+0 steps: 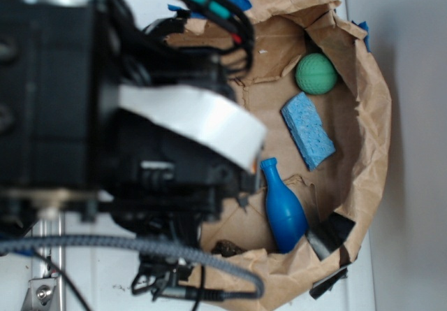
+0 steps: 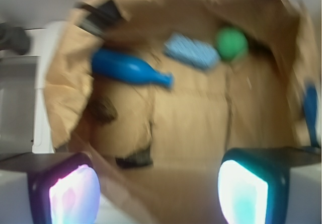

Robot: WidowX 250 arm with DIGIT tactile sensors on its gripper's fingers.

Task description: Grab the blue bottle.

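Bottle point(image 2: 130, 70) lay on paper point(image 2: 191, 128), ahead-left of my gripper point(image 2: 158, 194), well clear. Long axis ran crosswise to jaws, neck toward centre. Jaws gaped wide, held nothing.

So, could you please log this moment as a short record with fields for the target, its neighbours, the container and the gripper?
target: blue bottle, lying on its side, neck pointing toward the sponge
neighbours: light-blue sponge just beyond the neck; green ball farther back
container: brown paper nest with raised crumpled walls, holding all three
gripper: gripper open, pads spread wide, holding nothing
gripper position: near the nest's edge, apart from the bottle
image quality: wrist view blurred
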